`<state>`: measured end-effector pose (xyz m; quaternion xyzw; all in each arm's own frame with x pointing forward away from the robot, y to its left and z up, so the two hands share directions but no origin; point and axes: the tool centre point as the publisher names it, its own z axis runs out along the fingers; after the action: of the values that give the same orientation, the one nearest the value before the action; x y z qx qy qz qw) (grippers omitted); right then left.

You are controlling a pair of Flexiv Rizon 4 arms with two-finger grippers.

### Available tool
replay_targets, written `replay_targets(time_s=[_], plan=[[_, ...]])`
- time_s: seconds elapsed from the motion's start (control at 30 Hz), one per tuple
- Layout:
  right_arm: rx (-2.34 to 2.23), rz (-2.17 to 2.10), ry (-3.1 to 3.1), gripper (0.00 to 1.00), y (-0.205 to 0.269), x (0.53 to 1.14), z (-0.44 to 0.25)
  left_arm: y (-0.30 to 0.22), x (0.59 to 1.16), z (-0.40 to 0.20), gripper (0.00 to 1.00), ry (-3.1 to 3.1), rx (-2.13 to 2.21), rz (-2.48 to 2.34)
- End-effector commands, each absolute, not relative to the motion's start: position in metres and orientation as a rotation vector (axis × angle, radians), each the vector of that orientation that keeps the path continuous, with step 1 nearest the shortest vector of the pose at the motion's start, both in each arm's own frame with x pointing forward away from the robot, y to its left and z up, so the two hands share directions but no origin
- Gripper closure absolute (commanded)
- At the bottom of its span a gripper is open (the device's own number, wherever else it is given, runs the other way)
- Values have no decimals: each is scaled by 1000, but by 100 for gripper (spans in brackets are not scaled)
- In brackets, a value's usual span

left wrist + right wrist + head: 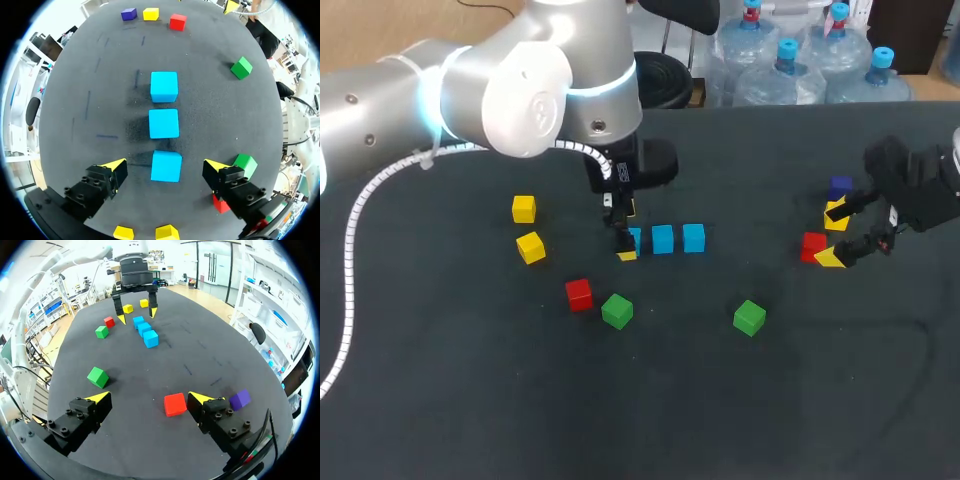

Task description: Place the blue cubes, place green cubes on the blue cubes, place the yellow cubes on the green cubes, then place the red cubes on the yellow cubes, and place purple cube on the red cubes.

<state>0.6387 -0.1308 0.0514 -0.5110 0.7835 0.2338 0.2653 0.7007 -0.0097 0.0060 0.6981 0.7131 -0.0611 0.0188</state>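
Light: bright and even, falling from overhead; the dark table (650, 400) soaks it up and looks dim in the head view.
Glare: a white sheen on the shell of the left arm (520, 90), with a glowing ring at its joint.
Shadows: soft and short, lying just beside the blue cubes (164, 123).
Sheen: in the right wrist view the tabletop reads a paler grey.

Red cube (175, 404) between parted jaws, purple cube (240, 399) just beside
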Motion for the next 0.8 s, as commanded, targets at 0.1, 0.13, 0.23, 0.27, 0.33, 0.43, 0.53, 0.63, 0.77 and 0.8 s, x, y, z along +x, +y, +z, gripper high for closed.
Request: replay_targets(time_s=[0.1, 0.13, 0.23, 0.27, 0.33, 0.43, 0.53, 0.63, 0.77, 0.8], plan=[[-1380, 631, 2116, 0, -130, 639, 51, -11, 703, 4, 49, 2210, 2171, -189], [-1380, 631, 2116, 0, -130, 639, 51, -11, 703, 4, 56, 2211, 2171, -188], [-1380, 631, 2116, 0, -130, 639, 51, -11, 702, 3, 57, 2211, 2171, -189], [-1380, 631, 2116, 0, -130, 639, 51, -11, 702, 2, 58, 2210, 2171, -190], [-1380, 631, 2116, 0, -130, 639, 51, -11, 702, 1, 59, 2210, 2174, -193], [-1380, 631, 2116, 0, -130, 639, 51, -12, 702, 0, 58, 2211, 2177, -194], [-1380, 631, 2116, 0, -130, 639, 51, -12, 702, 0, 60, 2211, 2178, -194], [-1380, 631, 2116, 0, -130, 639, 51, -13, 702, 0, 75, 2211, 2176, -193], [-1380, 631, 2116, 0, -130, 639, 51, -14, 702, 1, 65, 2215, 2171, -194], [-1380, 631, 2116, 0, -130, 639, 51, -14, 703, 1, 65, 2216, 2170, -194]])
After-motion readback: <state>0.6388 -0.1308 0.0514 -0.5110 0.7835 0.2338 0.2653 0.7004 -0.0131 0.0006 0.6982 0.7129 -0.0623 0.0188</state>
